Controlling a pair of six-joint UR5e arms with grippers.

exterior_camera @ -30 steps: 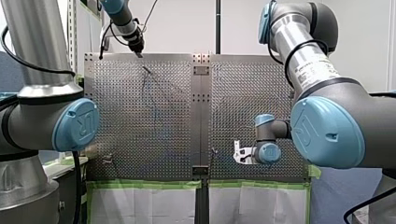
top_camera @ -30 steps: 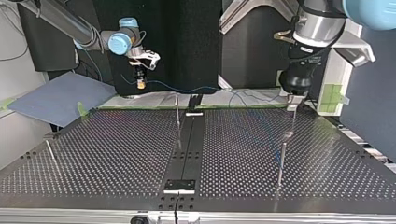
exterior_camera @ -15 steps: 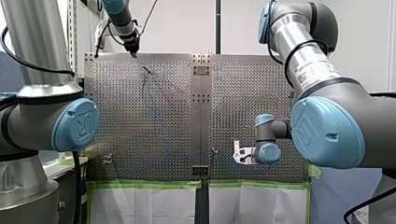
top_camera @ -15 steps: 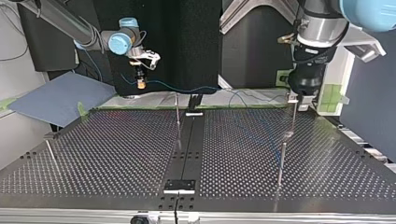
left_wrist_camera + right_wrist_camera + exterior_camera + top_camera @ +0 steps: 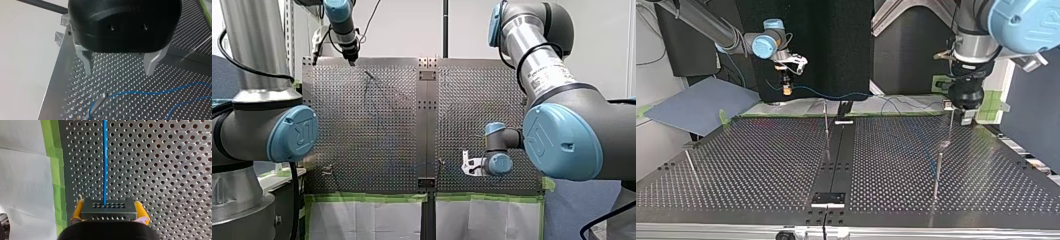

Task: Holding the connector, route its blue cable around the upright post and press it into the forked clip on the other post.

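— Where's the connector (image 5: 109,209)?
— Clamped in our right jaws between yellow pads (image 5: 78,210), over the counter (image 5: 162,182). Its cable (image 5: 104,157) runs straight ahead of them.
— And our left jaws?
— Wide open, empty, just above a post (image 5: 98,101) the cable touches. We reckon routing falls to our right arm.

Left gripper (image 5: 119,72) gapes wide; right gripper (image 5: 110,213) clamped (yellow pads)

The post (image 5: 98,103) and blue cable (image 5: 150,93) run off the left wrist view's edge.
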